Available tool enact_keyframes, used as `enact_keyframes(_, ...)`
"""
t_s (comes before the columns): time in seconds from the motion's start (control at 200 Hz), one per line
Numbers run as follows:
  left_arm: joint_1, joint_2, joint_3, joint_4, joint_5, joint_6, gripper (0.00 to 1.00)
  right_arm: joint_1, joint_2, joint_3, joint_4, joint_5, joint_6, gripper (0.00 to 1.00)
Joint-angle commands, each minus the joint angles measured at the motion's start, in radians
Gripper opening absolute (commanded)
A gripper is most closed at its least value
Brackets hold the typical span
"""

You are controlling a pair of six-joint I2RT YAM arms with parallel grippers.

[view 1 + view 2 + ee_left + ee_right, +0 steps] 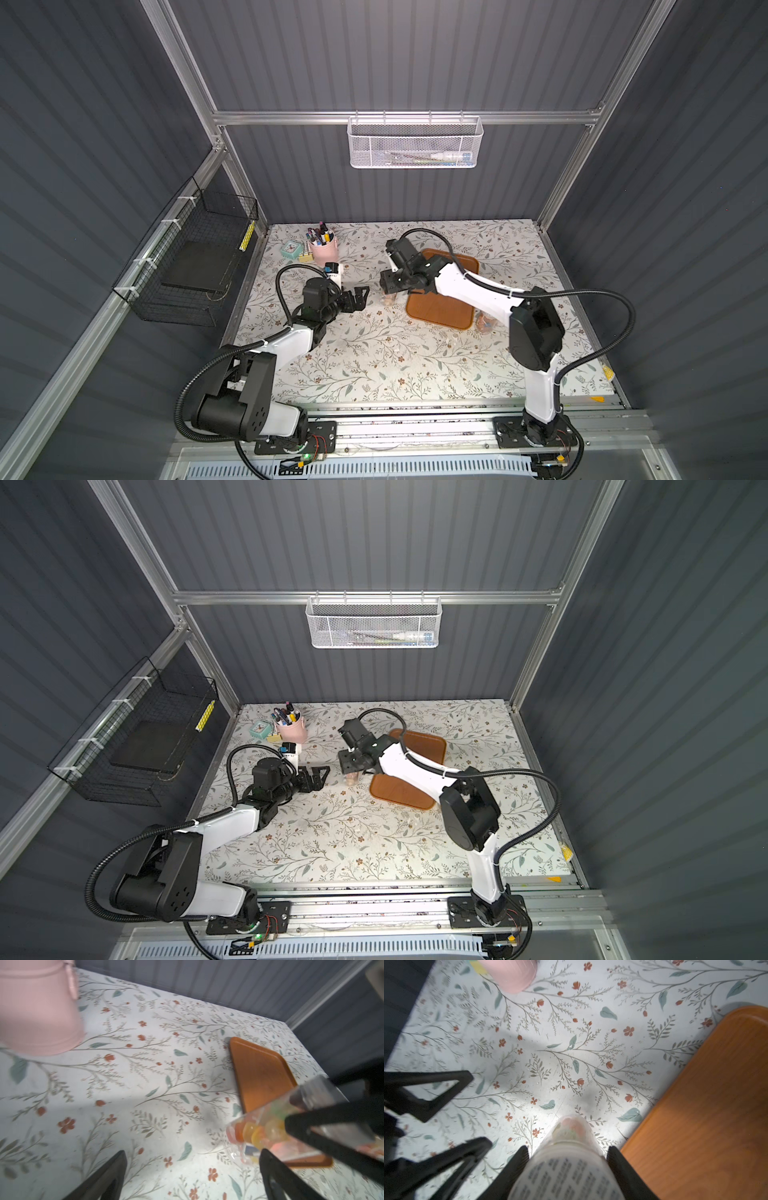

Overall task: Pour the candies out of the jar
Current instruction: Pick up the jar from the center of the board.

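Orange tray (706,1105) lies beside the jar (571,1159) clamped by the right gripper (569,1150); left gripper (193,1154) gapes empty.

The clear round plastic jar (566,1159) looks smooth and glossy, and its white printed paper label (566,1180) looks matt. The small round candies (259,1132) inside shine, translucent. My black fingers (517,1163) are matt plastic. The orange-brown rectangular tray (706,1115) shows wood grain, satin-smooth. The floral-printed table cover (550,1043) has a faint sheen.
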Motion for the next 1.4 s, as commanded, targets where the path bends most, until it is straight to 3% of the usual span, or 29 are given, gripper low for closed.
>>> enact_keyframes(0.0,-0.039,-0.019,0.065,-0.024,0.135,0.078,0.99,-0.106,-0.089,-0.007,-0.016,-0.243,-0.055,0.52)
enact_keyframes(0.15,-0.118,0.004,0.183,-0.118,0.225,0.141,0.99,-0.182,-0.164,-0.024,-0.072,-0.432,-0.12,0.51)
enact_keyframes(0.39,-0.189,0.077,0.342,-0.193,0.34,0.219,0.99,-0.206,-0.245,-0.063,-0.105,-0.512,-0.146,0.52)
enact_keyframes(0.64,-0.207,0.138,0.408,-0.237,0.348,0.291,0.99,-0.207,-0.268,-0.077,-0.115,-0.595,-0.15,0.51)
enact_keyframes(1.171,-0.21,0.143,0.415,-0.244,0.345,0.268,0.81,-0.215,-0.256,-0.089,-0.125,-0.603,-0.125,0.5)
enact_keyframes(1.286,-0.211,0.148,0.418,-0.247,0.341,0.269,0.71,-0.217,-0.247,-0.078,-0.134,-0.6,-0.125,0.5)
enact_keyframes(1.351,-0.211,0.156,0.427,-0.25,0.356,0.27,0.48,-0.216,-0.24,-0.074,-0.137,-0.603,-0.121,0.5)
enact_keyframes(1.391,-0.213,0.162,0.436,-0.262,0.362,0.266,0.42,-0.217,-0.236,-0.071,-0.137,-0.604,-0.12,0.5)
